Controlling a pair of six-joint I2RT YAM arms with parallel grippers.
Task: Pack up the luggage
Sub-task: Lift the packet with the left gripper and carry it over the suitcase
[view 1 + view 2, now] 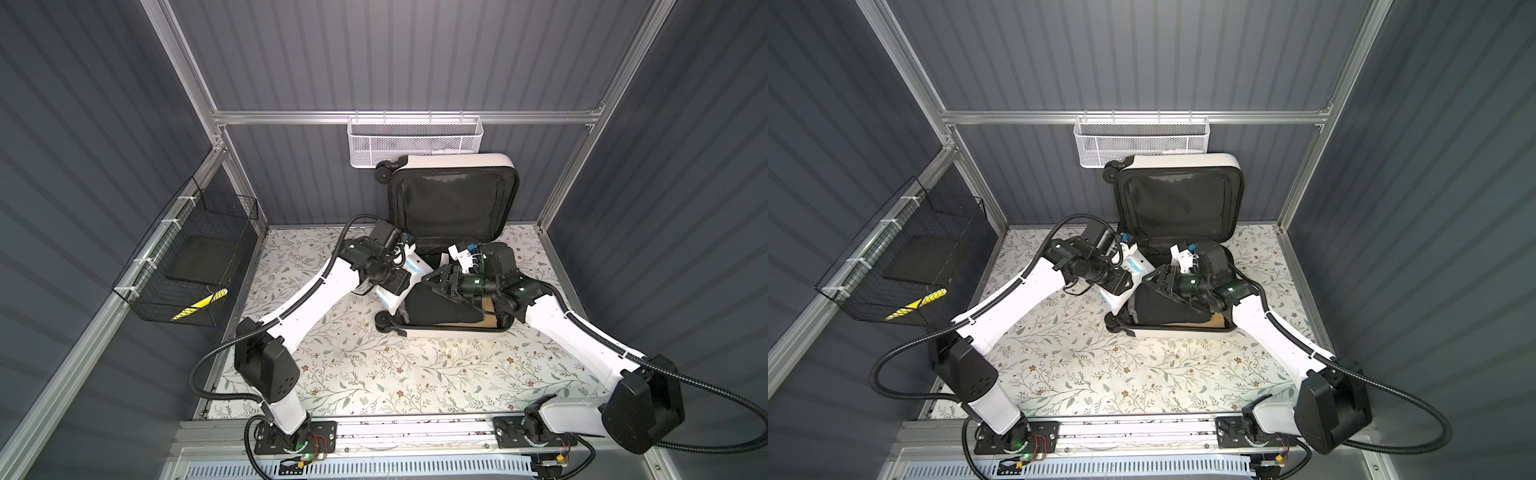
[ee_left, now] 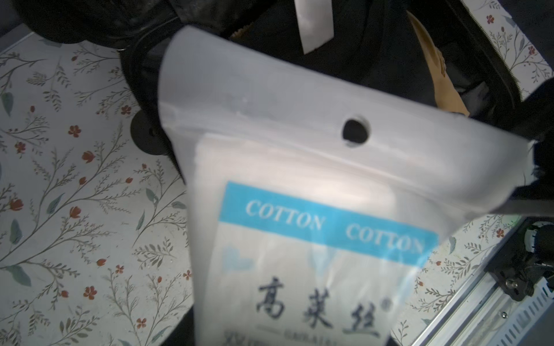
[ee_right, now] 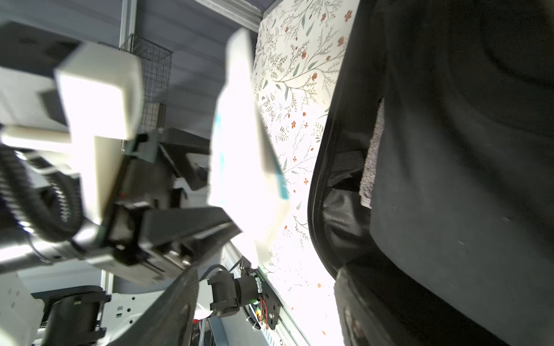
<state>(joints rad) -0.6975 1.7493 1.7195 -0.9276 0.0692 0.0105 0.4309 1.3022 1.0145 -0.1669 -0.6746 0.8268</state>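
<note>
Dark grey ribbed walls (image 1: 415,62) close in a table (image 1: 415,374) covered with a floral pattern. Both top views show the luggage (image 1: 453,208) (image 1: 1177,203) lying open at the far middle of the table. Its lid stands upright against the far wall, with the black lining facing the near side. Its base lies flat in front of the lid.

A white mesh basket (image 1: 415,141) hangs on the far wall just above the lid. A black wire basket (image 1: 187,257) hangs on the left wall, well apart from the case.

Dark folded clothing (image 1: 436,309) fills most of the base, and a tan piece (image 1: 488,320) shows at its near right corner.

A white cotton pad packet (image 2: 299,167) with a blue band is held off the table. It sits over the left rim of the base, just beside a black wheel. The left gripper (image 3: 236,236) pinches the packet's lower end between its black fingers from the left side of the case.

The right gripper (image 1: 434,282) (image 1: 1158,280) reaches across the base from the right, above the clothing. It meets the packet's upper corner near the punched hole. Its jaws are still open and closing, not yet clamped on that corner.
</note>
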